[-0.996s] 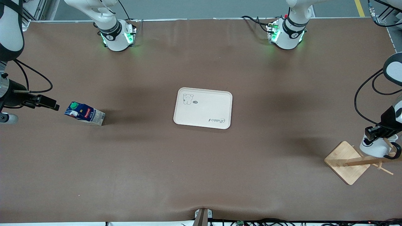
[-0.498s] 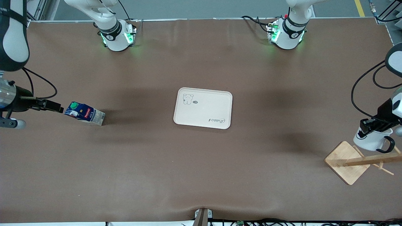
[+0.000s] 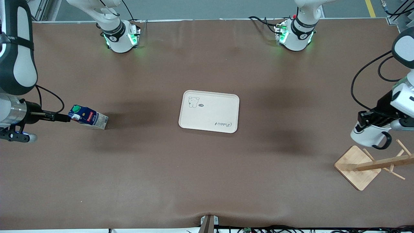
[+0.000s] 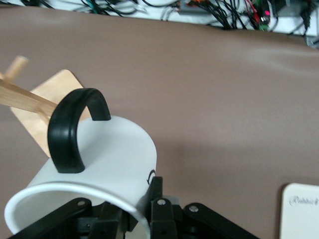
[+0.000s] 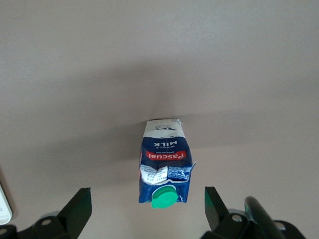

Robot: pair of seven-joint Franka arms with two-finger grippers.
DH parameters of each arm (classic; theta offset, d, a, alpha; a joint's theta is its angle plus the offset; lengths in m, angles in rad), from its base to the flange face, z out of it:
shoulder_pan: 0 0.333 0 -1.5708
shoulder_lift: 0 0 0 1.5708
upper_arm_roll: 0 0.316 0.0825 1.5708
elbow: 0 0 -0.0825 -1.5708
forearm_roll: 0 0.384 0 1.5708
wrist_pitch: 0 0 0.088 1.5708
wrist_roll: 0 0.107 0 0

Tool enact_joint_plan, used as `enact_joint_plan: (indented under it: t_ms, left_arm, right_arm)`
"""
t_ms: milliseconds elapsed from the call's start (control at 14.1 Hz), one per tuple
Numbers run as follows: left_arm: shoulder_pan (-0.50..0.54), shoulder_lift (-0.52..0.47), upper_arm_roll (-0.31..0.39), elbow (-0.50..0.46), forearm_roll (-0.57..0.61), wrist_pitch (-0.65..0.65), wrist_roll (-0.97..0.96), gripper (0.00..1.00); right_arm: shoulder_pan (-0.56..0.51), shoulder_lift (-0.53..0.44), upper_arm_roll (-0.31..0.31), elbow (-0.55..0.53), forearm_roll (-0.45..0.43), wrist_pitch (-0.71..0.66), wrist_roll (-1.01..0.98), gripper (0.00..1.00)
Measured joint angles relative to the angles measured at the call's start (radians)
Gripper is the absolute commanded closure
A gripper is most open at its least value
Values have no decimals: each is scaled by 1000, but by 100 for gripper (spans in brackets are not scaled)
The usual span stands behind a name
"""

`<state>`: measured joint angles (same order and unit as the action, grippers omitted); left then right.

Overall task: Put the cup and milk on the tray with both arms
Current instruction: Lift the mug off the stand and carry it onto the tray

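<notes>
At the table's middle lies the cream tray, bare, with nothing on it. Toward the right arm's end stands the milk, a light, crushable carton best squeezed gently across its flat sides; the right gripper is spread wide, still above its capped top. Near the wooden rack, the left gripper is pinched on the rim of the cup, rigid and breakable, held aloft.

A robotics lab is shown: two white robot arms with green-lit bases are bolted along one edge of a brown-covered worktop, and bundled cables are seen along its nearer edge.
</notes>
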<state>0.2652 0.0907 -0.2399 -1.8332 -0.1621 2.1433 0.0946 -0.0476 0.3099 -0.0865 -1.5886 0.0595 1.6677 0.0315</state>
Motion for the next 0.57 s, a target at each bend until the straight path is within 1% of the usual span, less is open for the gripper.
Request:
enact_joint_plan:
  t_ms: [142,356,427,569]
  left_arm:
    - [-1,4,-51,-2,11,-39,-33,100]
    - [-22,27,-162,-5,85,-82,-198,100]
    - [-48,42,-187,-6,102,-84,-262,100]
    - [-133,82,-206,-7,130,-85,-389,100]
  right_arm:
    - [-4,5,0,0,0,-4,0,0]
    - [-9,12,0,-12,0,-16,0,0]
    - [-13,17,0,-28,0,-17,0,0]
    - [-16,25,0,-62,0,-17,0,0]
